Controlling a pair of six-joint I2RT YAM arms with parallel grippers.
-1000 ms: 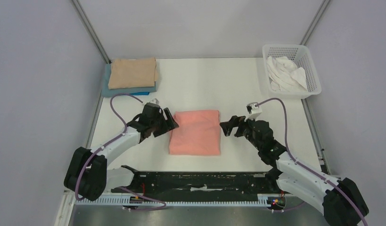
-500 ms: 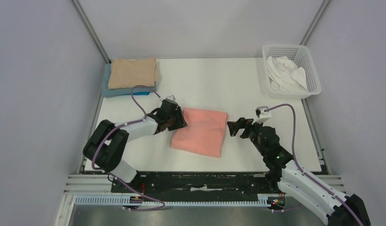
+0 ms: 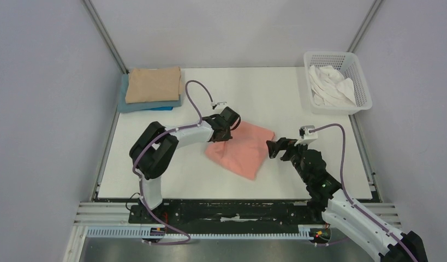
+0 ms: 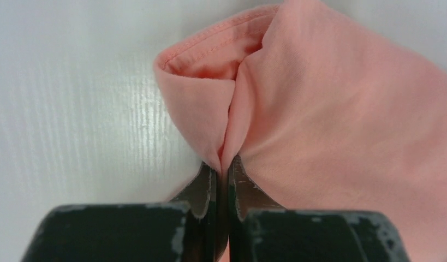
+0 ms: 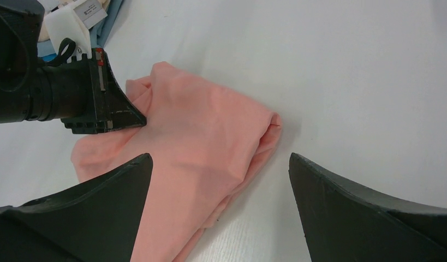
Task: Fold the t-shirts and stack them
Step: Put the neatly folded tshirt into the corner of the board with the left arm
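The folded salmon-pink t-shirt (image 3: 244, 150) lies skewed on the white table's middle. My left gripper (image 3: 227, 126) is shut on its upper left edge, and the left wrist view shows cloth (image 4: 330, 125) pinched between the closed tips (image 4: 223, 165). My right gripper (image 3: 274, 148) stands open just right of the shirt's right corner, with nothing between its fingers (image 5: 101, 191); the shirt (image 5: 199, 158) lies ahead of it. A tan t-shirt (image 3: 154, 84) is folded on a blue t-shirt (image 3: 135, 105) at the back left. A white t-shirt (image 3: 331, 86) sits crumpled in the basket.
The white mesh basket (image 3: 357, 76) stands at the back right corner. Grey walls close in the table on both sides. The left arm's purple cable (image 3: 195, 101) arches over the table behind the pink shirt.
My left gripper swung right and back, pushing and turning the pink shirt clockwise, then closed on its edge. The right gripper shifted slightly right and stayed open.
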